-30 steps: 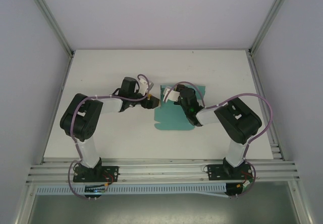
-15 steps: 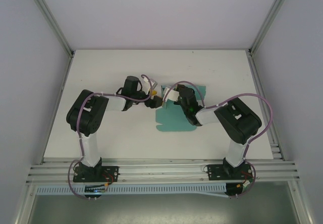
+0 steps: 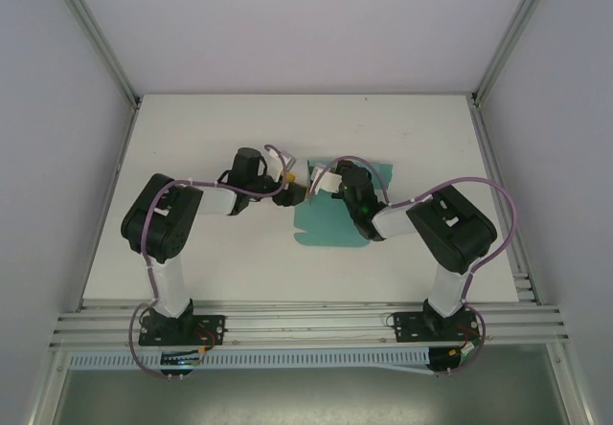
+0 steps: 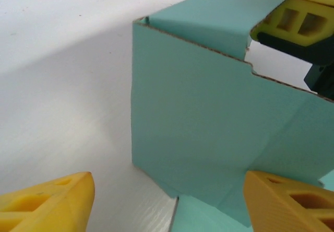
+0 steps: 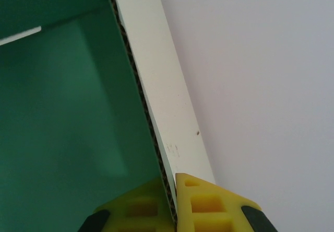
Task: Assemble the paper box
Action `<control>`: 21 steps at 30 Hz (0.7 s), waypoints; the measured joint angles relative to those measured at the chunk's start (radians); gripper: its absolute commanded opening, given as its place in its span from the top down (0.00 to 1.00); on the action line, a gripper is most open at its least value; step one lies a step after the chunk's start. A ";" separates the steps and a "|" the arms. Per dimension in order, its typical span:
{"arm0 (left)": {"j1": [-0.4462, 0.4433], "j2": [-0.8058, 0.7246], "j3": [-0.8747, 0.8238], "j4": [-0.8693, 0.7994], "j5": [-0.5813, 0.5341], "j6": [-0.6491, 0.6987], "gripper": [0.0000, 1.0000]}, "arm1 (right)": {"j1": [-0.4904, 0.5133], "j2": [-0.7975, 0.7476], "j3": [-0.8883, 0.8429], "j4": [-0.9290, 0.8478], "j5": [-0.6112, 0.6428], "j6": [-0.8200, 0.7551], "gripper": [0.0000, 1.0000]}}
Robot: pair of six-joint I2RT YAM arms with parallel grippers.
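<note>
Paper box (image 3: 329, 222) of teal card, partly folded, at the middle of a white surface (image 3: 192, 138) between two robot arms.

From above, most of the sheet lies flat on the surface, with its far left part lifted. The right fingers (image 3: 319, 180) reach in from the right and are pressed together on that raised part. Their own camera shows the card's corrugated edge (image 5: 136, 85) pinched between two yellow tips (image 5: 194, 191). The left fingers (image 3: 295, 195) sit just beside the sheet's left edge, spread wide. Their camera shows both yellow tips (image 4: 57, 195) apart at the bottom corners, with an upright teal panel (image 4: 198, 122) standing ahead between them. At that view's top right, the right fingers (image 4: 297, 18) meet the panel's folded-over top flap.
</note>
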 measured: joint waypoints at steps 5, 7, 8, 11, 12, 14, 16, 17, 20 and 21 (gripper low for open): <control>0.047 -0.019 -0.023 0.028 0.005 -0.023 0.28 | -0.006 0.038 0.018 0.060 0.004 -0.024 1.00; 0.059 -0.019 -0.022 0.029 0.005 -0.023 0.28 | -0.008 0.082 0.042 0.094 0.010 -0.038 1.00; 0.059 -0.019 -0.022 0.029 0.004 -0.023 0.28 | -0.009 0.100 0.055 0.106 0.013 -0.044 1.00; 0.058 -0.019 -0.014 0.027 0.003 -0.020 0.28 | -0.023 0.129 0.095 0.115 0.011 -0.052 1.00; 0.058 -0.019 -0.007 0.020 0.002 -0.019 0.28 | -0.031 0.134 0.110 0.114 0.011 -0.053 1.00; 0.058 -0.019 0.012 0.010 -0.003 -0.019 0.28 | -0.045 0.138 0.132 0.114 0.010 -0.060 1.00; 0.059 -0.018 0.038 0.005 -0.011 -0.019 0.28 | -0.056 0.143 0.150 0.115 0.008 -0.071 1.00; 0.059 -0.014 0.050 0.006 -0.014 -0.019 0.28 | -0.059 0.147 0.155 0.118 0.007 -0.077 1.00; 0.060 0.004 0.082 0.005 -0.025 -0.019 0.29 | -0.059 0.161 0.156 0.121 0.001 -0.078 1.00; 0.062 0.012 0.089 0.004 -0.027 -0.019 0.29 | -0.058 0.168 0.155 0.123 -0.002 -0.079 1.00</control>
